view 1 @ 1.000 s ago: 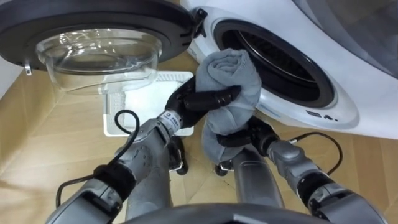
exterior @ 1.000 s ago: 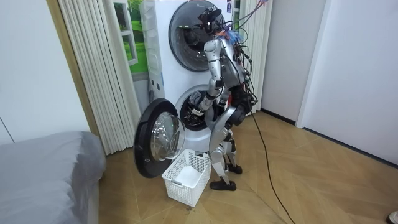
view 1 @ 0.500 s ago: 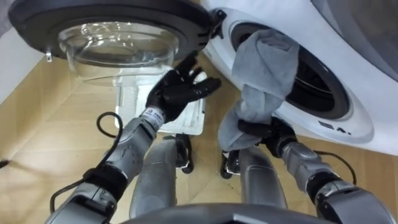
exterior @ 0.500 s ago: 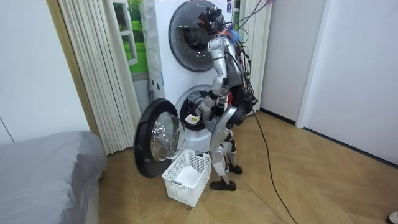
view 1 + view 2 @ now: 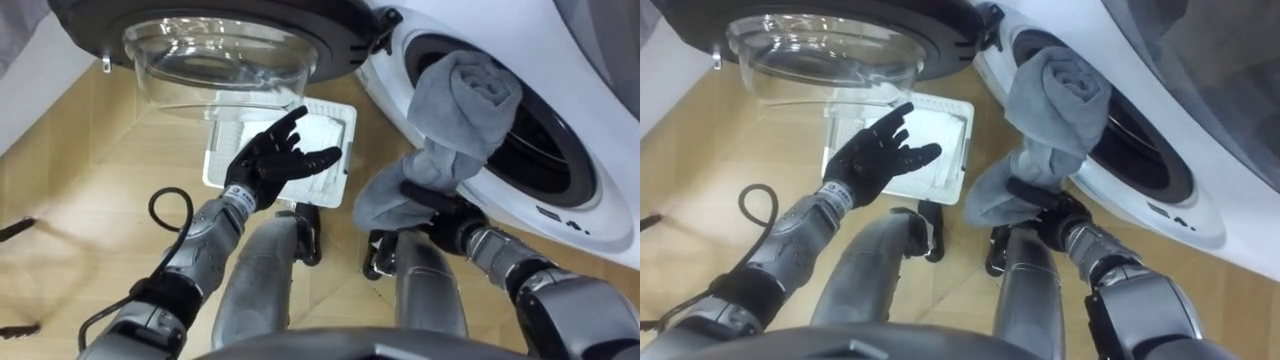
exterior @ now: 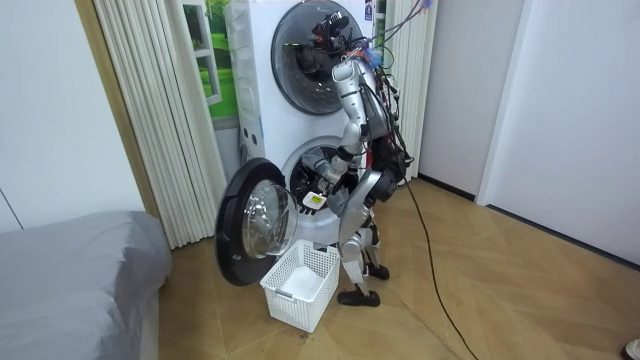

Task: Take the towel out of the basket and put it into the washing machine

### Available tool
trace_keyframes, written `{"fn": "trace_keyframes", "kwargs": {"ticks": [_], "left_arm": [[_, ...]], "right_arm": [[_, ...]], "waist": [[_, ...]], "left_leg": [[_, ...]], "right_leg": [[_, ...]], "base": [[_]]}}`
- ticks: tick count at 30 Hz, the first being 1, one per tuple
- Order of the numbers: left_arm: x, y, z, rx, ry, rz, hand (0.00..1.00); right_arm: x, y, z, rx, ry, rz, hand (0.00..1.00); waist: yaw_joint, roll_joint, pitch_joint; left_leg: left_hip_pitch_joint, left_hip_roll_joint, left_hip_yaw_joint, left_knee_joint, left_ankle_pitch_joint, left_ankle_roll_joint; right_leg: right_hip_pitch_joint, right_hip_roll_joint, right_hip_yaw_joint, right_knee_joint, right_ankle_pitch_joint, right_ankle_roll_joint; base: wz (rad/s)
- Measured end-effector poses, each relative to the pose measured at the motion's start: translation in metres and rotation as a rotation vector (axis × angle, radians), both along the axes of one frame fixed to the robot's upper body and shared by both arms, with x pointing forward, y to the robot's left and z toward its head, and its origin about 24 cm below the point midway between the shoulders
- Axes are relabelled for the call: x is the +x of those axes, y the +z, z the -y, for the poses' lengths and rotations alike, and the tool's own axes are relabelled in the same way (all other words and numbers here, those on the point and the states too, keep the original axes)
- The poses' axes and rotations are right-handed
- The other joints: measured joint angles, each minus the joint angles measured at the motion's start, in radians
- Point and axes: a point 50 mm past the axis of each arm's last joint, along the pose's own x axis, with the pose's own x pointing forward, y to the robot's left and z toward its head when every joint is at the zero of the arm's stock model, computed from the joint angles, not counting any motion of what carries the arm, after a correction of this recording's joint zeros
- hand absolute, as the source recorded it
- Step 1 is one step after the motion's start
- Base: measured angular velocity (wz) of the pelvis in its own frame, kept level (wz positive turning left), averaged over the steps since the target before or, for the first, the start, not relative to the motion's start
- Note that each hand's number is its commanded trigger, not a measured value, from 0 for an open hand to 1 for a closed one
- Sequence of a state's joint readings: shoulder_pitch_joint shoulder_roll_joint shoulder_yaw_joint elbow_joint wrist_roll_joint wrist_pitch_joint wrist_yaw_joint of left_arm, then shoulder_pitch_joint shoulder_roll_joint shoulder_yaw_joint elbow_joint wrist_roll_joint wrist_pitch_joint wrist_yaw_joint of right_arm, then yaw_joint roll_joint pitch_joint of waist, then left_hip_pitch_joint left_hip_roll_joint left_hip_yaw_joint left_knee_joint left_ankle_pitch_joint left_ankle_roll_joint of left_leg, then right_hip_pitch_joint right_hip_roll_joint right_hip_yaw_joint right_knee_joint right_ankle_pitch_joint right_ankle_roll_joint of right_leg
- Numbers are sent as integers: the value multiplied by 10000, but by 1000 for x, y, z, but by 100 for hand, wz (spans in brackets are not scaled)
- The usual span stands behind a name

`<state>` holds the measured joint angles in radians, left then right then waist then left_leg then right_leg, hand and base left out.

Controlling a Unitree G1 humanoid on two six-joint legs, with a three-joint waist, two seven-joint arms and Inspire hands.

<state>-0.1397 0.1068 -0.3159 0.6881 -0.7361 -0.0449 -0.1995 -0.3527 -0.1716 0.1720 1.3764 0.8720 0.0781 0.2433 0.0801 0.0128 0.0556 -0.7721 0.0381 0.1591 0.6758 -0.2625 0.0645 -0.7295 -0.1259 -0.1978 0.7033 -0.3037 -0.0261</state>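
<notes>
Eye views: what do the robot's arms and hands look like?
The left hand and right hand are black and human-shaped. Pale metal rings sit at the wrists. The forearms are smooth silver-grey tubes with dark bands nearer the elbows. A black cable loops beside the left forearm.

One towel (image 5: pixel 468 100); one basket (image 5: pixel 345 150); one open door (image 5: pixel 220 55); two stacked machines (image 6: pixel 265 145) (image 6: pixel 300 50); two robot hands (image 5: pixel 268 165) (image 5: pixel 440 205); one bed (image 6: pixel 70 270).

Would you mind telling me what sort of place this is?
Most likely a laundry corner in a home: a front-loading washing machine with its round door open beneath a second drum unit, a white laundry basket before it, and a grey bed nearby.
</notes>
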Motion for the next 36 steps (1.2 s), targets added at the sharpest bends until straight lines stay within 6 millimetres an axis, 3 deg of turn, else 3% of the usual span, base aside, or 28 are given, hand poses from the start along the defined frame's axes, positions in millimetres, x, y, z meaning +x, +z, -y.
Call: {"fn": "trace_keyframes", "kwargs": {"ticks": [5,19,29,33,36], "left_arm": [[2,0,5,66,148,-280,0],[11,9,12,6,807,-737,0],[7,8,14,201,711,-1070,0],[5,6,19,291,553,-1154,0],[1,4,21,398,404,-1233,0]], "right_arm": [[2,1,0,748,-1135,174,100],[16,9,5,1451,-3295,142,100],[14,11,21,1793,-4874,111,100],[16,14,28,1840,-5318,347,100],[18,17,35,1689,-5711,545,100]], "waist": [[-59,-48,27],[-213,-67,18],[-173,39,-24],[18,183,-35],[102,364,-89]], "left_leg": [[-297,-163,-78,89,59,115],[-1031,-234,-4,581,111,285],[-1895,-277,-18,1385,13,367],[-2220,-292,-46,2002,-196,337],[-2554,-339,-38,2185,-212,286]], "right_leg": [[-273,-133,-25,235,-42,55],[-1086,-319,44,939,-76,111],[-1953,-477,95,1881,-327,86],[-2333,-484,250,2534,-554,40],[-2701,-532,289,2820,-602,2]], "base": [[11],[0],[4],[-2],[4]]}}
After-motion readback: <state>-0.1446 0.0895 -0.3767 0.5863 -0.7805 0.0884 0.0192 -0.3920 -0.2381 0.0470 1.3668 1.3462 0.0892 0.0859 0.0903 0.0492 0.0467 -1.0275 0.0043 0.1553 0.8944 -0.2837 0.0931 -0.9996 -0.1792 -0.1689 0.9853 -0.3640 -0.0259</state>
